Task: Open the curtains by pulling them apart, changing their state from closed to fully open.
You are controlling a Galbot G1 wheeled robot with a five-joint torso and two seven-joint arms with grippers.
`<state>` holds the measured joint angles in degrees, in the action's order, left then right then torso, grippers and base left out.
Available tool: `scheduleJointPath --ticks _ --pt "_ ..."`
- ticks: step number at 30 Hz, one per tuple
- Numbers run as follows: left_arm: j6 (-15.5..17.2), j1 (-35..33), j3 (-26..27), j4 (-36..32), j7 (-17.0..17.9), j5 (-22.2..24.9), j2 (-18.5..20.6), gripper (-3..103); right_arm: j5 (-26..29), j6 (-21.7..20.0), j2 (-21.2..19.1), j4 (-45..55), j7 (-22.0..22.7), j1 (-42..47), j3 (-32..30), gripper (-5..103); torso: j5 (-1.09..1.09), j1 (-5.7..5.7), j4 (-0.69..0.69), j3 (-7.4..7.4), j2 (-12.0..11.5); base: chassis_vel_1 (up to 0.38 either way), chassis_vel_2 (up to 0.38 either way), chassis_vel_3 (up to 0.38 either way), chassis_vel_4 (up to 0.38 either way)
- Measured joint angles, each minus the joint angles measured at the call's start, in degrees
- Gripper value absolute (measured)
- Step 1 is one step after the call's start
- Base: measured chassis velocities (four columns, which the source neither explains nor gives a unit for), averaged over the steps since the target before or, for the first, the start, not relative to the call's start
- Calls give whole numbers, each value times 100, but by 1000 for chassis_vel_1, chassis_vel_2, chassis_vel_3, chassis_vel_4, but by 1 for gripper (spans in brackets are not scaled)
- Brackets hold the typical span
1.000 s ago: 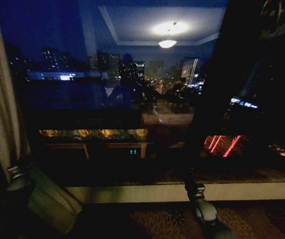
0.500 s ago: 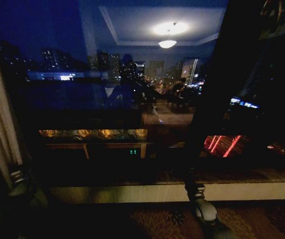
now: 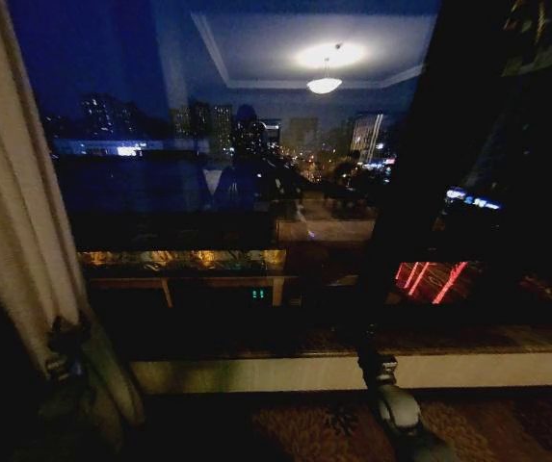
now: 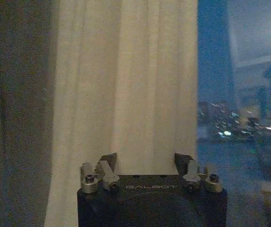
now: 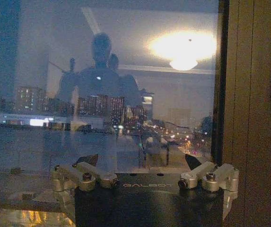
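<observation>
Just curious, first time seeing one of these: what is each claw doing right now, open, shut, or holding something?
Left gripper: open, against the sheer curtain, not clamping it.
Right gripper: open, holding nothing, facing the window glass.

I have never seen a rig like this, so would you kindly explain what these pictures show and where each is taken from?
This is a wheeled robot with two arms, facing a window at night. The wide picture comes from its head camera; the other two come from cameras on its wrists. The left gripper is low at the left, against the sheer cream curtain, which is gathered at the window's left edge. In the left wrist view its fingers stand spread on either side of that fabric. The right gripper is by the window sill, open, holding nothing. The glass reflects a ceiling lamp.
</observation>
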<state>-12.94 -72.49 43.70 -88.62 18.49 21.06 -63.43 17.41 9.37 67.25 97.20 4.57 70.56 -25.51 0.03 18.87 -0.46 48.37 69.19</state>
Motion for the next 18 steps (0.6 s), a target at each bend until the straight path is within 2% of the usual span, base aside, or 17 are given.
scheduleJointPath --ticks 1,4,6,7,9,12,13,16,18 --pt "0 -160 -1 -177 -41 -5 -101 73 0 0 0 0 0 0 0 100 -3 0 0 0 0 0 0 0 0" --pt "-45 -425 -20 -484 -125 -27 -283 78 0 0 0 0 0 0 0 100 0 0 0 0 0 0 0 0 0" --pt "-186 -673 -70 -753 -297 -97 -449 89 0 0 0 0 0 0 0 100 -2 0 0 0 0 0 0 0 0" --pt "-186 -673 -70 -753 -297 -97 -449 89 0 0 0 0 0 0 0 100 -2 0 0 0 0 0 0 0 0" --pt "-340 -847 -125 -953 -577 -91 -545 98 0 0 0 0 0 0 -1 100 -1 0 0 0 0 0 0 0 0" --pt "-617 -1034 -191 -1129 -1237 196 -619 99 0 0 0 0 1 0 -1 100 -1 0 0 0 0 0 0 0 0" --pt "-617 -1034 -191 -1129 -1237 196 -619 99 0 0 0 0 1 0 -1 100 -1 0 0 0 0 0 0 0 0" --pt "-748 -1167 -226 -1178 -1871 606 -659 100 0 0 0 0 0 0 0 100 -2 0 0 0 0 0 0 0 0" --pt "-734 -1208 -235 -1222 -2011 765 -681 100 0 0 0 0 0 0 0 100 -3 0 0 1 0 0 0 0 0"
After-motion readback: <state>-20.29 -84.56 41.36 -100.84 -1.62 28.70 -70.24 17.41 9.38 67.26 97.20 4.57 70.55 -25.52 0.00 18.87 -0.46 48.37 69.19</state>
